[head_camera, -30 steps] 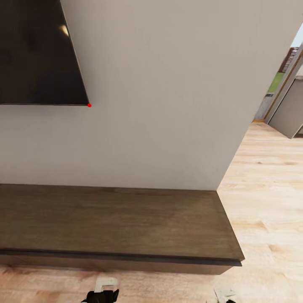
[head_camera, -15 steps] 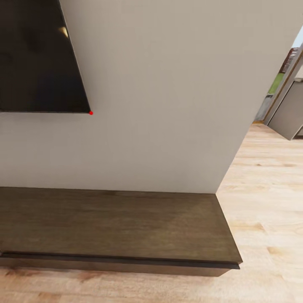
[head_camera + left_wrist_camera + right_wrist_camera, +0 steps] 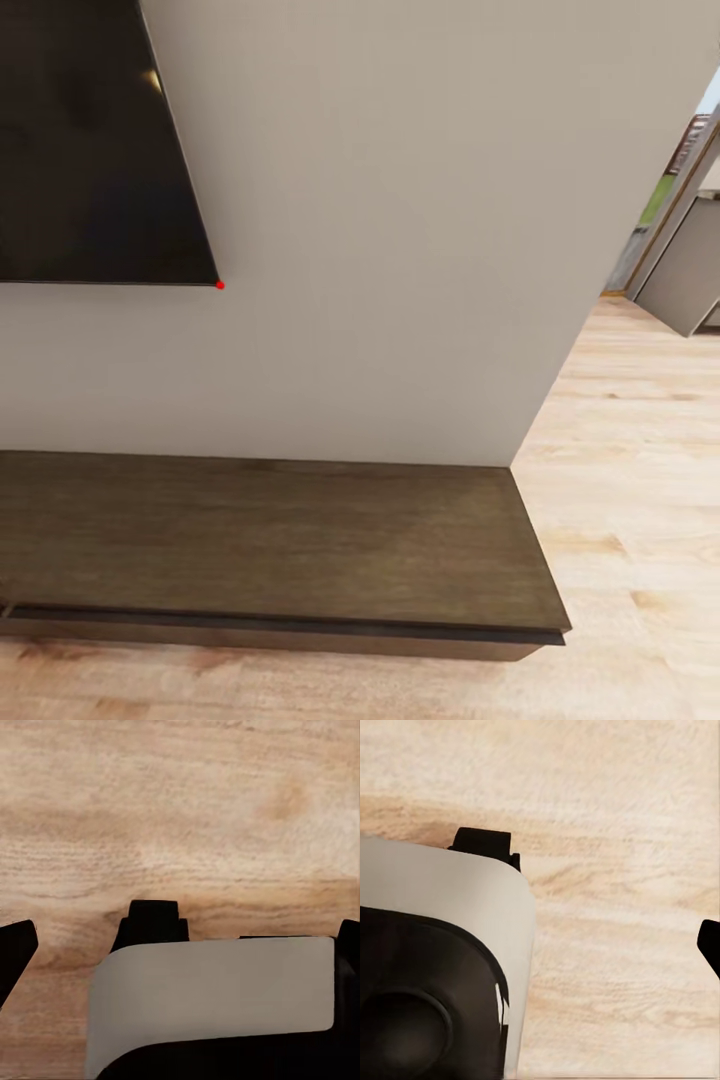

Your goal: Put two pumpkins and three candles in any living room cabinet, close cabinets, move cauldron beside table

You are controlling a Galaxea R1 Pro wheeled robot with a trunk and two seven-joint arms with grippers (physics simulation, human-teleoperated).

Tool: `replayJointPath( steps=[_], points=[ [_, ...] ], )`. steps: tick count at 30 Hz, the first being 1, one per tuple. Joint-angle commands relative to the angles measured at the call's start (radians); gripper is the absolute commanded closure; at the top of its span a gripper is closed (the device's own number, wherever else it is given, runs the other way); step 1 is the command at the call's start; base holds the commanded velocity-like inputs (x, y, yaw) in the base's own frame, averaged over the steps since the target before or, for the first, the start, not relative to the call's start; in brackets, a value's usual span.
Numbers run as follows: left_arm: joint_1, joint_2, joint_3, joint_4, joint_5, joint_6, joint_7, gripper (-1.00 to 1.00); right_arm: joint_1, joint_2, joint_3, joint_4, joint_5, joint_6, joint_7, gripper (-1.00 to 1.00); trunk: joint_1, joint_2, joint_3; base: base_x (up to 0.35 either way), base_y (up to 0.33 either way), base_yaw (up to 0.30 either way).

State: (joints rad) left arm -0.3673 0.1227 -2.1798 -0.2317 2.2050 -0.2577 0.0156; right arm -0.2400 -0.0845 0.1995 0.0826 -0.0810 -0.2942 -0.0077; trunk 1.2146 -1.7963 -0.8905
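Observation:
The cabinet (image 3: 280, 540), a long low dark brown wood-grain unit, runs along the wall across the lower head view, and its right end stops at the wall's corner. Its front looks closed and nothing lies on its top. Pumpkins, candles, cauldron and table are out of view. In the left wrist view my left gripper (image 3: 180, 960) is open over the plank floor, with black fingertips (image 3: 15, 952) at both picture edges and nothing between them. In the right wrist view my right gripper (image 3: 540, 952) also looks open, one fingertip (image 3: 711, 945) showing at the edge.
A black wall-mounted TV (image 3: 80, 150) hangs above the cabinet's left part. Light wood plank floor (image 3: 630, 450) stretches past the cabinet's right end towards a doorway (image 3: 680, 250) with grey units. Grey-white and black parts of my own body (image 3: 210, 997) sit below both wrists.
The head view has risen, so the TV and cabinet sit lower in the picture. Both gripper tips seen at the bottom edge one second ago have left the view.

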Motion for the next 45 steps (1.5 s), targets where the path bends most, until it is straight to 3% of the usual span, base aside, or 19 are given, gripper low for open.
replayJointPath(
  steps=[1,19,45],
  points=[
    [0.005,0.0,0.0,0.0,0.0,0.0,0.0,-1.0,0.004,0.0,0.0,0.0,0.0,-0.004,0.0,-1.0,-0.004,0.007,0.003,0.0,0.0,0.0],
    [0.064,0.014,0.0,0.006,0.001,0.0,0.001,-1.0,0.064,0.005,0.0,0.0,0.001,-0.011,-0.003,-1.0,-0.073,0.133,0.06,0.0,0.0,0.0],
    [0.093,0.006,0.0,0.013,-0.002,-0.003,0.008,-1.0,0.068,0.006,0.001,-0.012,0.01,-0.011,-0.009,-1.0,-0.165,0.301,0.135,0.0,0.0,0.0]
  ],
)
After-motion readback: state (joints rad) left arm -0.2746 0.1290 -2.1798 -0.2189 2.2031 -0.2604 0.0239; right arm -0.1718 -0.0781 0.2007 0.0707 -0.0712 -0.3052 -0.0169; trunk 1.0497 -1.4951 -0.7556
